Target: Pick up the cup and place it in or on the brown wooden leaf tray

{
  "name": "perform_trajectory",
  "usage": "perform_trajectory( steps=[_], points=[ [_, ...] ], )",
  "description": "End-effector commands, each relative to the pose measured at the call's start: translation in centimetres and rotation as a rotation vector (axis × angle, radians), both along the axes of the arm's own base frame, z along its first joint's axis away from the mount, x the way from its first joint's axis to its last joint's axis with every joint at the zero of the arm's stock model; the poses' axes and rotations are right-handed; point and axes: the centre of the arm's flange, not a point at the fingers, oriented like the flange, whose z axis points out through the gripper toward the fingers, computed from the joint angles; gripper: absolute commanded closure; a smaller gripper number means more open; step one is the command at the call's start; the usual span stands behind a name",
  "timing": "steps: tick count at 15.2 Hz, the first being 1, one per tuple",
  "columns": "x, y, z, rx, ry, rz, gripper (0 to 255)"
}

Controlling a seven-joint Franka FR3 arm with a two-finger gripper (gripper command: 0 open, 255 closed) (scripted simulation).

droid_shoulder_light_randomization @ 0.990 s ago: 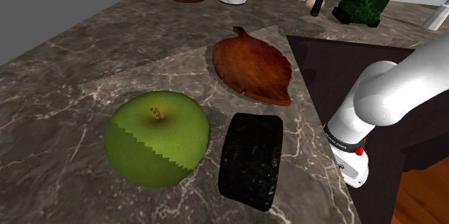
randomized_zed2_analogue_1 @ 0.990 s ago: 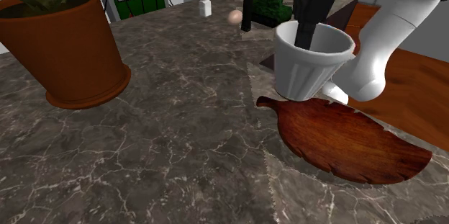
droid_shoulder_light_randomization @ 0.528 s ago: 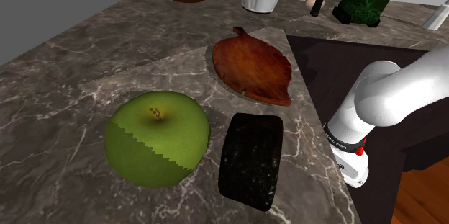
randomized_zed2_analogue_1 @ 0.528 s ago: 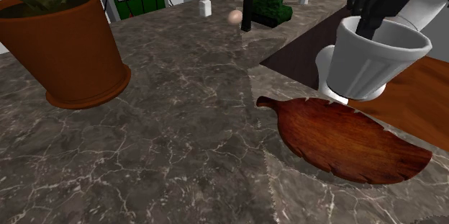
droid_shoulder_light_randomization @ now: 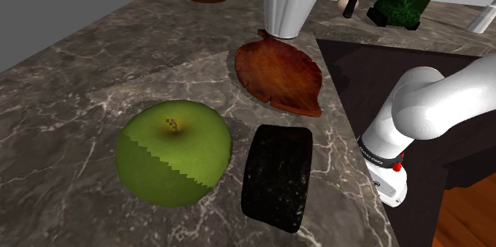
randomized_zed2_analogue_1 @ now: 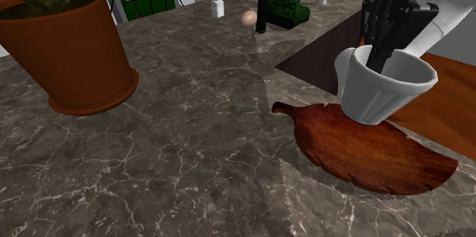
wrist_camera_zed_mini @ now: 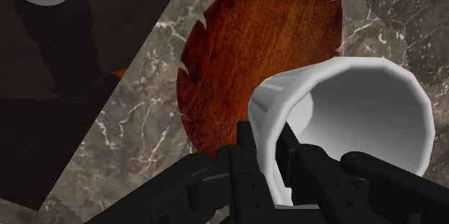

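A white ribbed cup (droid_shoulder_light_randomization: 292, 2) (randomized_zed2_analogue_1: 384, 84) (wrist_camera_zed_mini: 350, 114) hangs tilted just over the stem end of the brown wooden leaf tray (droid_shoulder_light_randomization: 279, 73) (randomized_zed2_analogue_1: 363, 148) (wrist_camera_zed_mini: 252, 50). My black gripper (randomized_zed2_analogue_1: 379, 57) (wrist_camera_zed_mini: 268, 159) is shut on the cup's rim, one finger inside the cup and one outside. In the second exterior view the cup's base overlaps the tray's far edge; I cannot tell whether it touches the wood. The tray lies flat on the marble counter (droid_shoulder_light_randomization: 71, 86).
A big green apple (droid_shoulder_light_randomization: 173, 152) and a black speckled block (droid_shoulder_light_randomization: 277, 175) sit close to the tray in the shoulder view. A terracotta plant pot (randomized_zed2_analogue_1: 72, 45) stands at the second exterior view's left. A dark sunken recess (droid_shoulder_light_randomization: 381, 67) borders the tray. Small bottles (randomized_zed2_analogue_1: 217, 4) stand further back.
The held cup has shifted a little and come down to just over the tray's stem end. The grip stayed shut.
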Motion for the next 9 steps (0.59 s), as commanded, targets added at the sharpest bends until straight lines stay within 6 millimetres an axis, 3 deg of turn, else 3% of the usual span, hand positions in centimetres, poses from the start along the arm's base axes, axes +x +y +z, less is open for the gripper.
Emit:
perform_trajectory(
  steps=[1,9],
  points=[
    [0.0,0.0,-1.1,0.000,-0.001,0.000,255],
    [0.0,0.0,-4.9,0.000,-0.001,0.000,255]
  ],
)
